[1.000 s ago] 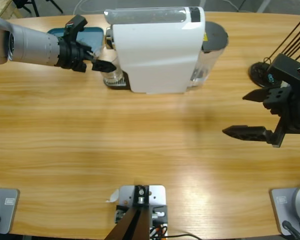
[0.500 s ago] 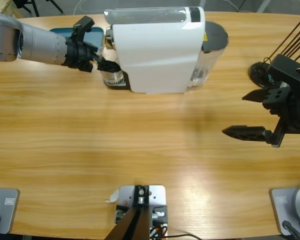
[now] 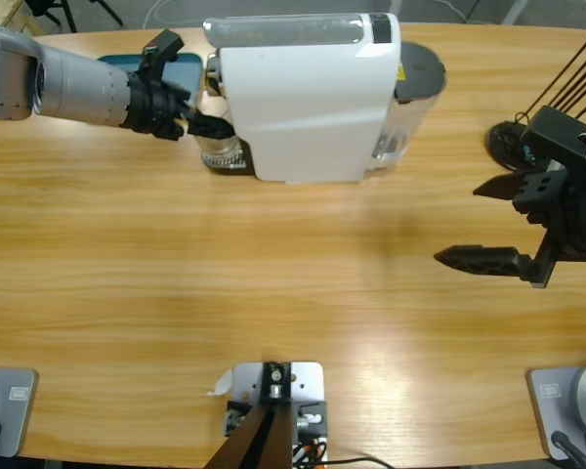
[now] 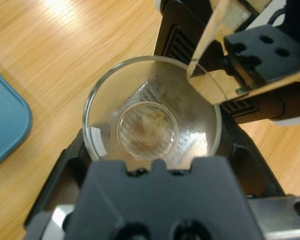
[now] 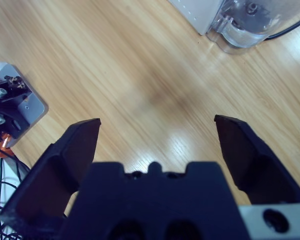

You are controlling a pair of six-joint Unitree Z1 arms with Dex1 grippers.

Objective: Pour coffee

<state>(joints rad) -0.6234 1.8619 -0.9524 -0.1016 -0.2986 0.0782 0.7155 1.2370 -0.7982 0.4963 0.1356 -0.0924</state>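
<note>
A small clear glass (image 3: 223,152) stands on the silver metal grille of the drip tray under the spout of the white coffee machine (image 3: 303,98). In the left wrist view I look down into the glass (image 4: 97,117); it is empty. My left gripper (image 3: 207,126) reaches in from the left, and its black jaws grip the glass from either side, so the left gripper (image 4: 152,142) is closed on it. My right gripper (image 3: 474,223) hovers far right over bare wood, and in its own view the right gripper (image 5: 157,127) is open and holds nothing.
A teal tray (image 3: 181,64) lies behind the left arm, left of the machine, and shows as a teal tray (image 4: 5,120) edge. The machine's clear water tank (image 3: 405,137) is at its right end. A black stand with thin rods (image 3: 513,137) is at the far right.
One second ago the left gripper was open around the glass; it has since closed on it. The left gripper was still moving in the last half second. The right arm stayed still.
</note>
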